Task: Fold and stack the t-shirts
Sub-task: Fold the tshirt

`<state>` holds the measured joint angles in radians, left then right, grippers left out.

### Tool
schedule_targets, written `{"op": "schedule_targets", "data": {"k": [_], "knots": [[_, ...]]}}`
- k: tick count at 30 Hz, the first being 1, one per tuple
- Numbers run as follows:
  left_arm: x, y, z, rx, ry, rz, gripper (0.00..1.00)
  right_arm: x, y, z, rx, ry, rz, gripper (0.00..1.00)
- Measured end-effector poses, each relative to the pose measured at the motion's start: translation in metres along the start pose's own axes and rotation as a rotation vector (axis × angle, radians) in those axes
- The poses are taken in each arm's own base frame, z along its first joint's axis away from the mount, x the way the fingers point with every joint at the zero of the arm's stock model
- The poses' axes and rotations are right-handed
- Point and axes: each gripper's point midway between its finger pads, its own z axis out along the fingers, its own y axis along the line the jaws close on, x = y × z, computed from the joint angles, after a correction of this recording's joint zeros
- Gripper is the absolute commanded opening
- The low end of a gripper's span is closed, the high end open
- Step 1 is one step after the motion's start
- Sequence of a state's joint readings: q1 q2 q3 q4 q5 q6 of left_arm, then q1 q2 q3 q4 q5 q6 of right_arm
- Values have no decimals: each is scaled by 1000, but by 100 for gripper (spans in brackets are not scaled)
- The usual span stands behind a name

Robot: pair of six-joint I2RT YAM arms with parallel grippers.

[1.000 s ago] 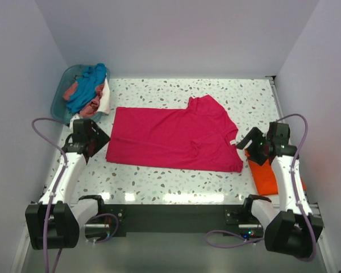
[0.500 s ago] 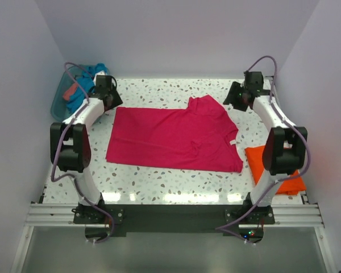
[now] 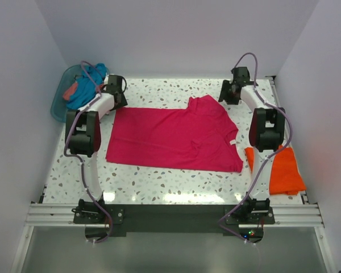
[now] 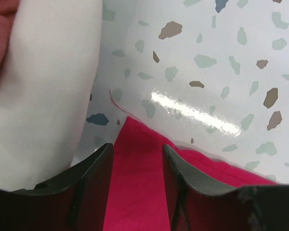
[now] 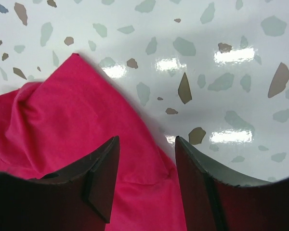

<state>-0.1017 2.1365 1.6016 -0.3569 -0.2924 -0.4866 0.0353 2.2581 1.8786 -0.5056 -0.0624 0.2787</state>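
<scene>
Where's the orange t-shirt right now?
In the top view, the orange t-shirt lies at the table's near right edge, right of the pink t-shirt, partly behind the right arm.

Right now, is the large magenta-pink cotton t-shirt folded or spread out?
Partly folded: the large magenta-pink cotton t-shirt lies flat on the speckled table, doubled into a long rectangle, with only one sleeve showing at the far edge.

Five t-shirts [image 3: 173, 136], one basin [image 3: 59, 96]
</scene>
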Motion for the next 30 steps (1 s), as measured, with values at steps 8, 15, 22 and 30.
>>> {"op": "schedule_targets", "data": {"k": [8,15,22,30], "knots": [[6,5,13,-38,8,15,49,16,7,4,16,32,-38,47],[13,6,21,-46,25,26,47,41,1,9,34,93,-41,37],[9,3,24,-42,18,27,41,44,-3,10,53,97,-42,18],[7,2,24,-38,10,34,34,43,-8,10,81,92,-43,2]]}}
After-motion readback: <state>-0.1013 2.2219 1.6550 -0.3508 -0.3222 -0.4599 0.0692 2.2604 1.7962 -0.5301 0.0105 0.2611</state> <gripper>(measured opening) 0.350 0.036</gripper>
